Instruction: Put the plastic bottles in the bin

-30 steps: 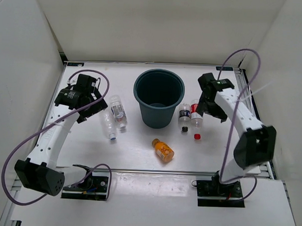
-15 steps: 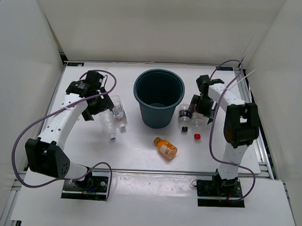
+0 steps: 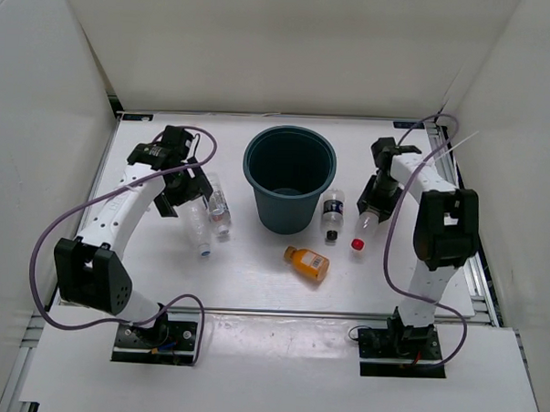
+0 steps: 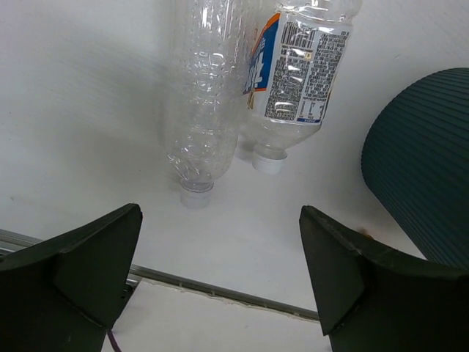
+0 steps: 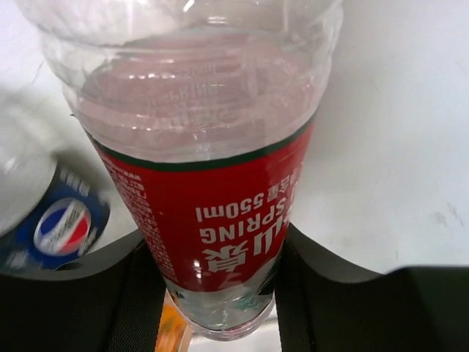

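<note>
The right claw [image 3: 374, 207] has come down and grips the red-labelled clear plastic bottle [image 5: 212, 220] right of the round dark teal plastic bin [image 3: 250, 166], while the left claw [image 4: 220, 275] hangs wide open above two clear bottles [image 4: 199, 95].

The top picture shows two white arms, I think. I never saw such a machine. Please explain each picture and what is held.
These are two robot arms bolted to a table, seen from above in the top picture. The other two pictures come from a camera on each wrist. On the table are a green bin, two clear bottles, a dark-labelled bottle and an orange bottle. The jaws of the right arm grip a red-labelled bottle. The jaws of the left arm are open and empty, facing the clear bottles.
</note>
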`<action>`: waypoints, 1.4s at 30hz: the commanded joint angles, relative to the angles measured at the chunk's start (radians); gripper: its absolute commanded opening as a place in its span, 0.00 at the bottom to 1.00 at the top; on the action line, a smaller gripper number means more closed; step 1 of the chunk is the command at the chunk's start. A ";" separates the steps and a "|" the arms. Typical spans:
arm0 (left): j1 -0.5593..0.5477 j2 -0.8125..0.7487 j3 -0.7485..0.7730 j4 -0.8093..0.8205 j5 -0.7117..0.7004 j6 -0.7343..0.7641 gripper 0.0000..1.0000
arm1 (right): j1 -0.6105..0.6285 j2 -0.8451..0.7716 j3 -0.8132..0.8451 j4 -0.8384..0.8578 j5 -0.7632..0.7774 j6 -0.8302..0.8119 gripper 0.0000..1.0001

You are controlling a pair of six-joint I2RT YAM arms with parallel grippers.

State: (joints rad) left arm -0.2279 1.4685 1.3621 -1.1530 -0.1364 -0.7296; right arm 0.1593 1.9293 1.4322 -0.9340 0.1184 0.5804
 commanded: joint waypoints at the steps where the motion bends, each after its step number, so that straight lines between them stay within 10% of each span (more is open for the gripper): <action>1: 0.012 -0.013 0.022 0.035 0.021 -0.005 1.00 | -0.007 -0.163 0.118 -0.158 0.041 0.082 0.35; 8: 0.074 0.021 -0.038 0.055 0.049 -0.045 1.00 | 0.204 -0.349 0.706 -0.160 0.139 0.132 0.32; 15: 0.096 0.044 -0.129 0.119 0.067 -0.056 1.00 | 0.448 -0.164 0.876 0.038 0.194 -0.080 0.46; 18: 0.096 0.070 -0.139 0.153 0.067 -0.056 1.00 | 0.457 -0.164 0.765 0.093 0.041 -0.100 0.98; 19: 0.096 0.070 -0.139 0.153 0.037 -0.056 1.00 | 0.457 -0.164 0.728 0.096 -0.003 -0.109 1.00; 37: 0.124 0.266 -0.129 0.268 0.038 0.002 1.00 | 0.479 -0.389 0.665 -0.020 0.056 -0.114 1.00; 42: 0.124 0.308 -0.129 0.297 0.057 0.002 0.78 | 0.479 -0.415 0.632 -0.064 0.056 -0.105 1.00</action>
State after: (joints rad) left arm -0.1101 1.7741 1.2385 -0.8852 -0.0967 -0.7391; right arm 0.6353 1.4952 2.0884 -0.9451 0.1627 0.4831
